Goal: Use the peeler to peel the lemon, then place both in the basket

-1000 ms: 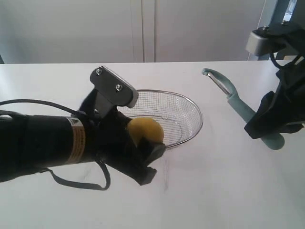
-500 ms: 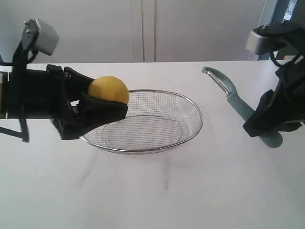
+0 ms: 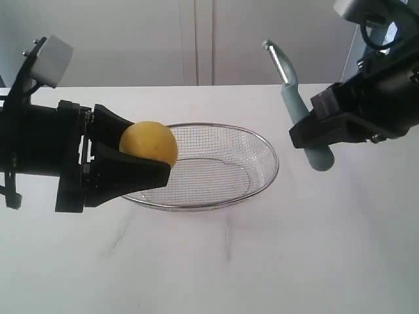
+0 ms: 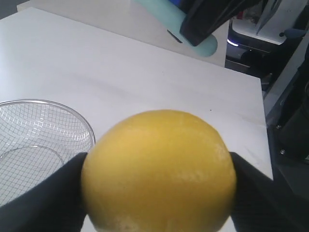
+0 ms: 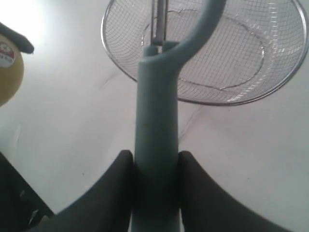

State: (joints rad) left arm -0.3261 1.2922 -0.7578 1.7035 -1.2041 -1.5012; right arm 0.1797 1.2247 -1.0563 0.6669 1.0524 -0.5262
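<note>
Lemon [image 3: 149, 144] is squeezed tight in the left tool [image 3: 150, 148], held up above the left side of the basket [image 3: 256, 150]. The right tool [image 3: 308, 129] grips the peeler [image 3: 291, 98], blade up, likely so peeling can start.

The lemon [image 3: 149, 142] is bright yellow with a red and white sticker. The peeler [image 3: 296, 98] is pale blue-green with a silver blade, and the basket [image 3: 256, 157] is silver wire in tiny squares. The table [image 3: 275, 261] is white; the left gripper [image 3: 145, 149] and right gripper [image 3: 308, 136] are black

Basket [image 3: 256, 158] common to 3 views
</note>
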